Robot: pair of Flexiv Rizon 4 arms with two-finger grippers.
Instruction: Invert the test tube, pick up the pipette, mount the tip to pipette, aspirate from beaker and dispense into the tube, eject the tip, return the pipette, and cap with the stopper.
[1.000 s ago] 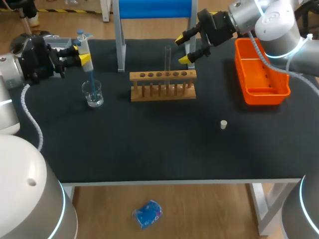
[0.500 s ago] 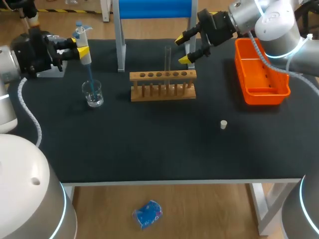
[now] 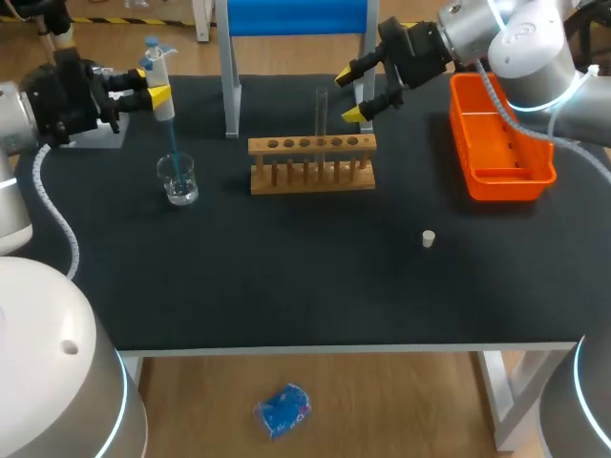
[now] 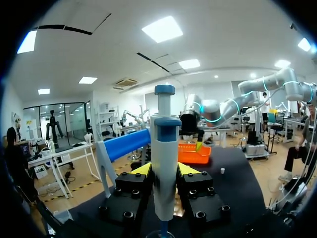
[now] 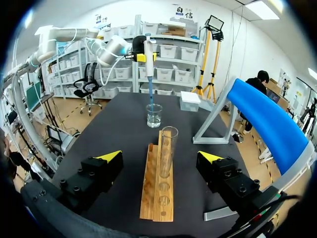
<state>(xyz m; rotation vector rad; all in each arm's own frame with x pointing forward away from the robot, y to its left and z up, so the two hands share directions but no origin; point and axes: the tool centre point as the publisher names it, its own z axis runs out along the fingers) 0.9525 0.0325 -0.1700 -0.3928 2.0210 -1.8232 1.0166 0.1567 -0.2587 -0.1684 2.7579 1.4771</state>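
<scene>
Left claw (image 3: 156,94) is pinching the pipette (image 3: 157,69) upright at the table's far left, a yellow-tipped finger pressed against each side of the white barrel; the left wrist view shows the same grip, with the claw (image 4: 163,169) closed around the pipette (image 4: 163,163) and the blue plunger knob standing above the fingers. A thin blue tip (image 3: 174,143) is mounted on the pipette and slants down to the beaker (image 3: 179,179), a small clear glass with liquid in it that stands on the black table (image 3: 286,277) directly below; the tip's end is inside the beaker, and I cannot tell whether it meets the liquid. Right claw (image 3: 350,94) hangs at the far side of the table with its fingers spread wide and nothing between them touching either one. In the right wrist view the claw (image 5: 161,157) looks along the wooden rack (image 5: 158,183), where the test tube (image 5: 167,148) stands upright in a hole, mouth up, ahead of the open fingers, with the beaker (image 5: 153,115) and the held pipette (image 5: 148,49) farther on. An orange bin (image 3: 501,143) sits to the right of the rack (image 3: 312,162). The white stopper (image 3: 430,239) lies alone on the table, well apart from the tube (image 3: 322,114), nearer the front edge.
</scene>
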